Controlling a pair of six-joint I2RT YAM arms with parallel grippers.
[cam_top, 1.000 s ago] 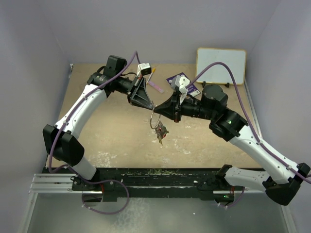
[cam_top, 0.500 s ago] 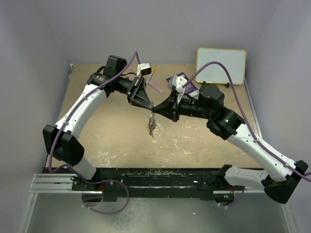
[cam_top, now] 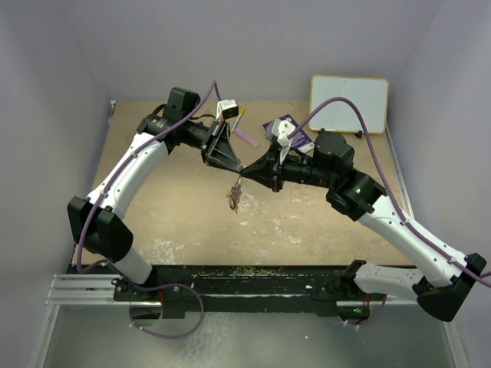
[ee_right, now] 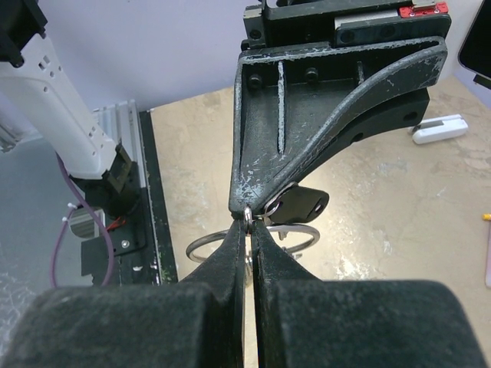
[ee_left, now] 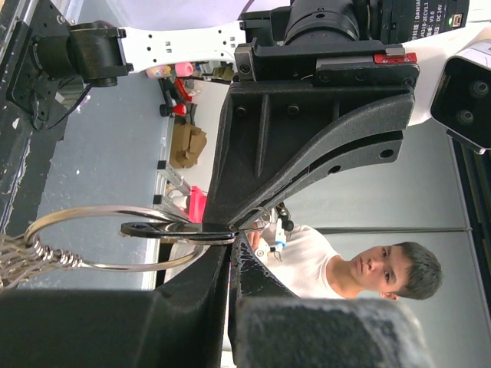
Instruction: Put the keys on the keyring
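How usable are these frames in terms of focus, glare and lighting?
Top external: even, soft light, but the keys are tiny and smeared. Left wrist: the left fingers are out of focus, the keyring sharp with a bright glint. Right wrist: the right fingers are blurred, the left gripper and its key crisp.

Only some small white print on the black motor housing (ee_left: pixel 399 19) at the top of the left wrist view, turned sideways and only partly readable.

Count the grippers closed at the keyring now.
2: left gripper, from the left, shut on a dark key; right gripper, from the right, shut on the keyring; tips meet above the table.
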